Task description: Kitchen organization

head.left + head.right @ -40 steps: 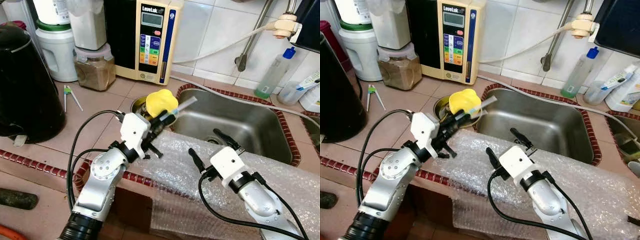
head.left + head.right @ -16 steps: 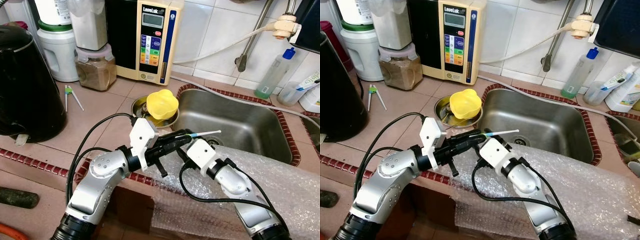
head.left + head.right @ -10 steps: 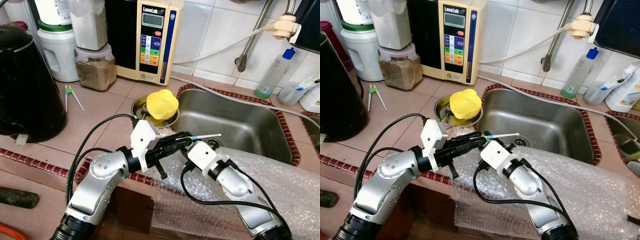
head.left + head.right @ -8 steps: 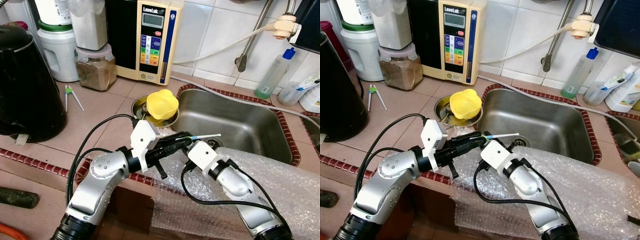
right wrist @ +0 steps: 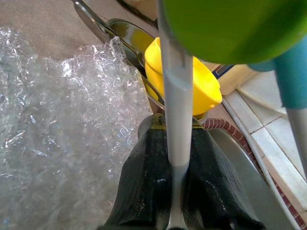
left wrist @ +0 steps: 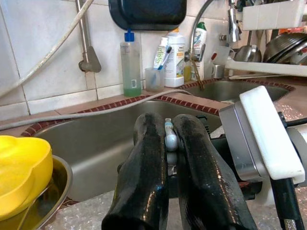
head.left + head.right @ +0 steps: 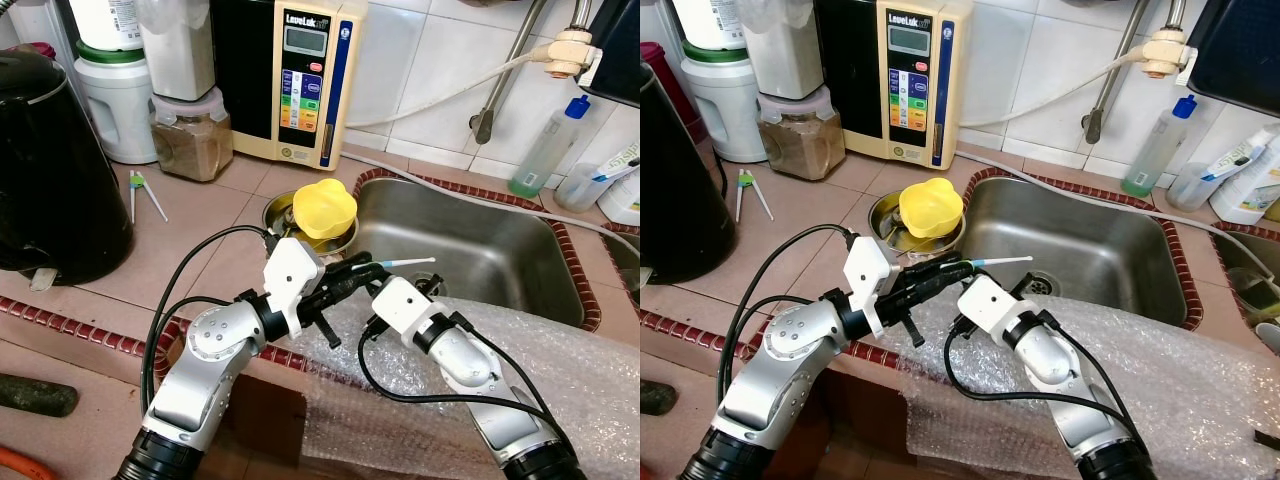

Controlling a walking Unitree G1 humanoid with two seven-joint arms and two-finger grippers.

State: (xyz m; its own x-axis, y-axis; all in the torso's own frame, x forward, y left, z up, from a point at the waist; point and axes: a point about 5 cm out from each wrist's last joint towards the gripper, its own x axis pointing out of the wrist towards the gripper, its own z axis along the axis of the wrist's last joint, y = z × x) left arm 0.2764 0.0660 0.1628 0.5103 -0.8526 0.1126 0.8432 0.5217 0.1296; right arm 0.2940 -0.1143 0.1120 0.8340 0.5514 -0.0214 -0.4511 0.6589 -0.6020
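Observation:
A pair of white training chopsticks with teal parts is held level over the near rim of the steel sink (image 7: pixel 470 250). My left gripper (image 7: pixel 352 270) is shut on its handle; in the left wrist view the pair (image 6: pixel 170 138) sits pinched between the two black fingers (image 6: pixel 144 158). My right gripper (image 7: pixel 958 272) comes in from the other side and is shut on the same pair (image 5: pixel 175 120), close against the left fingertips. A yellow cup (image 7: pixel 323 208) rests in a steel bowl (image 7: pixel 280 212) just behind them.
Bubble wrap (image 7: pixel 560 360) covers the near counter edge under the right arm. A black kettle (image 7: pixel 50 170) stands at the left, a jar of brown powder (image 7: pixel 190 140) and a water ioniser (image 7: pixel 300 70) at the back, a green soap bottle (image 7: pixel 548 145) behind the sink.
The left gripper carried the chopsticks from beside the yellow cup toward the sink. The right gripper, open before, came across and shut on them. Both shifted slightly in the last half second.

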